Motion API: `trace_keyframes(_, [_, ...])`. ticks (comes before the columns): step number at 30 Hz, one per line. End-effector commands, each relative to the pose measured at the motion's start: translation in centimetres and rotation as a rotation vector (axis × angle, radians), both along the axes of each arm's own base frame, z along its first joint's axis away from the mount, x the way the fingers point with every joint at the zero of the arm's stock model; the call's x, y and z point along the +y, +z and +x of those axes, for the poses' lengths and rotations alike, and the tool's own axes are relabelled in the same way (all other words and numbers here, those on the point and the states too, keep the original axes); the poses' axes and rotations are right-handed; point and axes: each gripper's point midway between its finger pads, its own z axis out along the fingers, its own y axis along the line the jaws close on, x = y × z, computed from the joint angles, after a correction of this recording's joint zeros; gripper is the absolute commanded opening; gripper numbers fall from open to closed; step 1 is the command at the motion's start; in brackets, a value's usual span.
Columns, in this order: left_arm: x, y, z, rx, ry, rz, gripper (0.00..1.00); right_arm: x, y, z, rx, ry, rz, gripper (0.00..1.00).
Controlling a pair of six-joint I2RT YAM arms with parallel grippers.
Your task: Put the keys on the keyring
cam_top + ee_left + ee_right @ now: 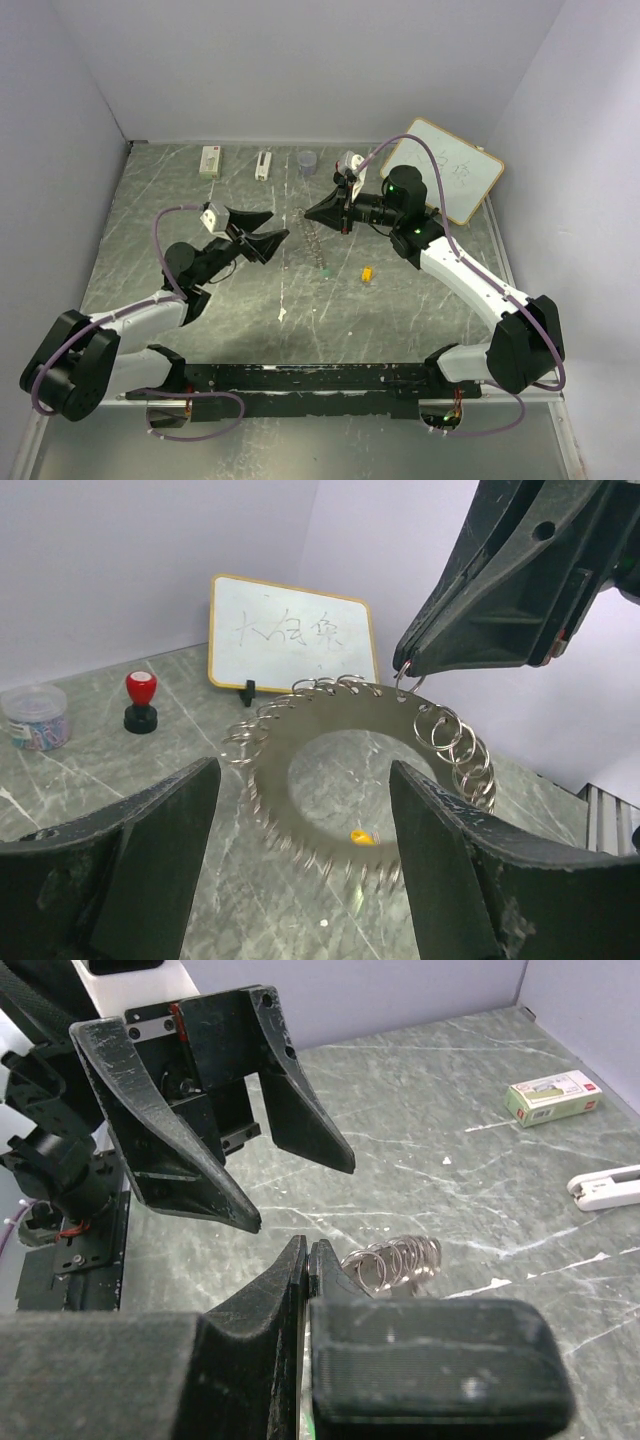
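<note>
Heading our entry: keyring (pixel 380 712), upright and off the tabletop (pixel 200 195), flat face turned to the left claw (pixel 280 225). The right claw (pixel 408 670) pinches it at the top rim, fingers pressed together on one small rim loop.

Keys: green key (pixel 328 270) hanging on the ring, yellow key (pixel 367 273) loose on the tabletop just to the near side of the ring. They are apart from each other, and neither is touched.

Left claw: spread wide, holding nothing, level with the ring and just short of it.

Step, as we judge it: ring presented, green key already on it, yellow key not fetched yet. Next move, we reckon: the left claw moves in to the ring at about the same height. That calls for a fine pinch on the rim.

Room: bare tabletop all round the yellow key. The whiteboard (pixel 455 170), cup (pixel 307 160) and box (pixel 209 161) sit well apart along the far edge. Walls close off left, back and right. The tight spot is between the two claws, nearly tip to tip.
</note>
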Motion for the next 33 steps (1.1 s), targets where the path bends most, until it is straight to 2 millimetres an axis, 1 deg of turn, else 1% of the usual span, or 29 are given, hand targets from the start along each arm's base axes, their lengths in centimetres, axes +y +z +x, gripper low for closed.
trace_keyframes(1, [-0.6, 3.2, -0.7, -0.095, -0.062, -0.061, 0.79, 0.1, 2.8, -0.5, -0.072, 0.027, 0.055, 0.0])
trace_keyframes(15, [-1.4, 2.6, -1.2, -0.081, -0.116, -0.058, 0.78, 0.0, 3.0, -0.6, -0.074, 0.026, 0.064, 0.0])
trace_keyframes(25, [-2.6, 3.0, -2.2, -0.101, -0.193, -0.061, 0.77, -0.1, 2.8, -0.2, -0.072, 0.0, 0.057, 0.0])
trace_keyframes(33, [-3.2, 3.4, -3.0, -0.13, -0.216, -0.037, 0.8, -0.2, 3.0, 0.2, -0.055, -0.033, 0.07, 0.0])
